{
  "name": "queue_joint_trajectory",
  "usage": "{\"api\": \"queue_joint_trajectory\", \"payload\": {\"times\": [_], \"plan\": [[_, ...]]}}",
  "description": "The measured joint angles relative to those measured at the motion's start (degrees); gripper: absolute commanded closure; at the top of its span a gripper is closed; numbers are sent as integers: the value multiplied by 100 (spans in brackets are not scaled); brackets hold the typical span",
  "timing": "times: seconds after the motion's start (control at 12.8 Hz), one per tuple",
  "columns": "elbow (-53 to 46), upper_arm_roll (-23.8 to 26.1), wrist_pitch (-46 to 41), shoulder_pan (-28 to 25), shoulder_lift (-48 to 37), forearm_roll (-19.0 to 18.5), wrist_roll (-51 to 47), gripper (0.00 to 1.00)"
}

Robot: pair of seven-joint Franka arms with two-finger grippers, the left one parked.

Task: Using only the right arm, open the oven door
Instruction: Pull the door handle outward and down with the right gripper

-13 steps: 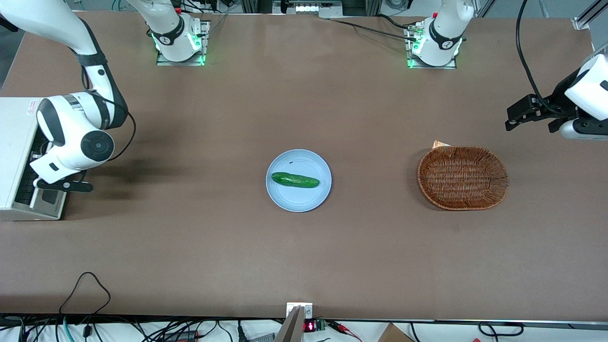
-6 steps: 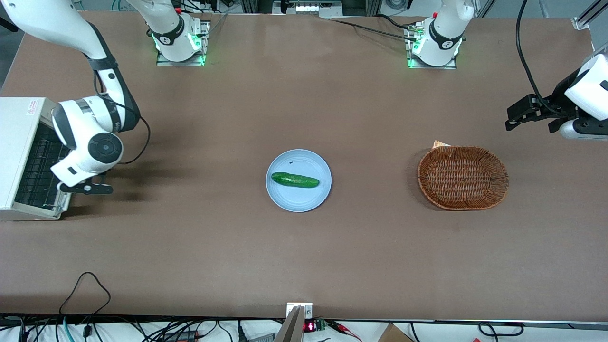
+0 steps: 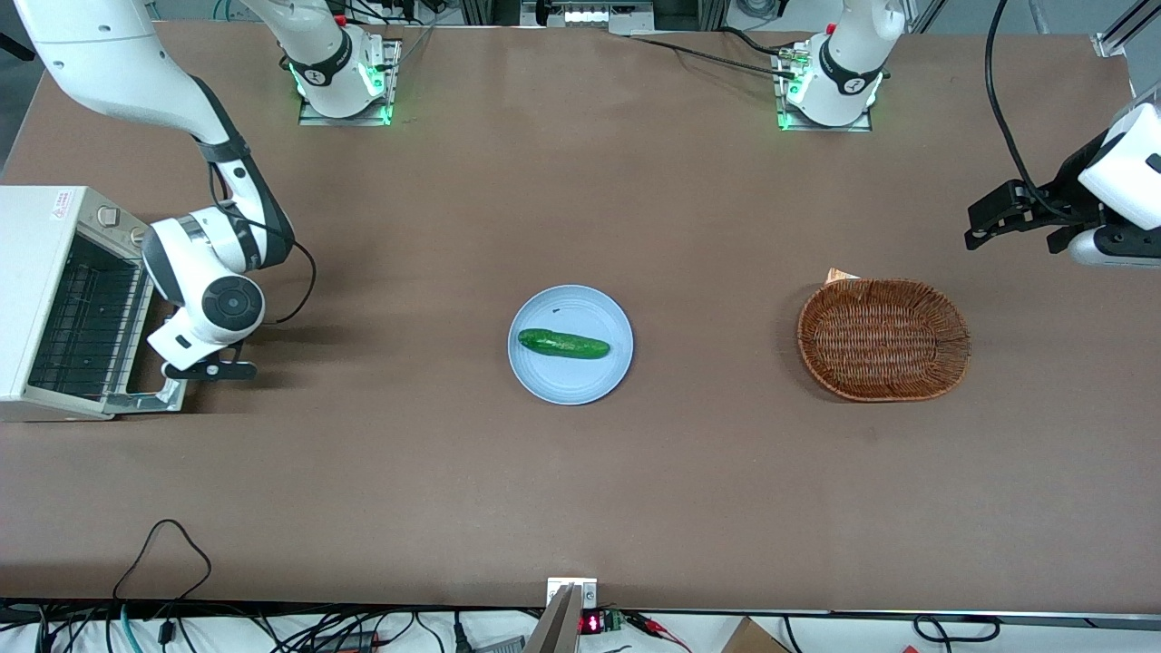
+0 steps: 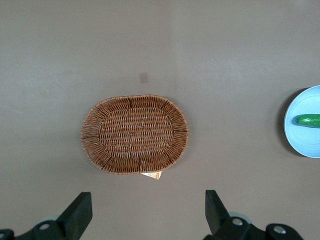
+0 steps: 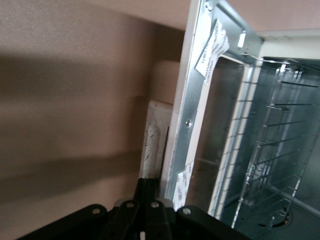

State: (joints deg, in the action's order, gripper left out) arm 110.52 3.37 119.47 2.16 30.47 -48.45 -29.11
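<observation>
The small white toaster oven [image 3: 41,227] stands at the working arm's end of the table. Its oven door [image 3: 169,395] hangs mostly folded down in front of it, so the wire rack [image 3: 86,326] inside is exposed. The right arm [image 3: 204,272] reaches down over the door's outer edge, with its black gripper [image 3: 201,370] just above the handle. In the right wrist view the gripper [image 5: 151,186] is shut, fingers pressed together. Their tips sit at the pale handle bar [image 5: 155,142], beside the door's metal frame [image 5: 191,100]. Nothing shows between the fingers.
A light blue plate [image 3: 535,376] holding a green cucumber [image 3: 562,344] sits mid-table. A brown wicker basket [image 3: 954,313] lies toward the parked arm's end, also seen as the basket [image 4: 90,145] in the left wrist view.
The right arm has moved slightly outward, staying at the oven door. The door has swung down from partly open to mostly open, uncovering the rack.
</observation>
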Motion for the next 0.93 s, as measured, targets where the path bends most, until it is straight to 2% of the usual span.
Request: {"api": "queue_joint_trajectory", "payload": {"times": [0.39,0.93], "plan": [[-136,-1,17,-2,266,39,0,98],[-198,-48,14,9,428,353,4,98]]}}
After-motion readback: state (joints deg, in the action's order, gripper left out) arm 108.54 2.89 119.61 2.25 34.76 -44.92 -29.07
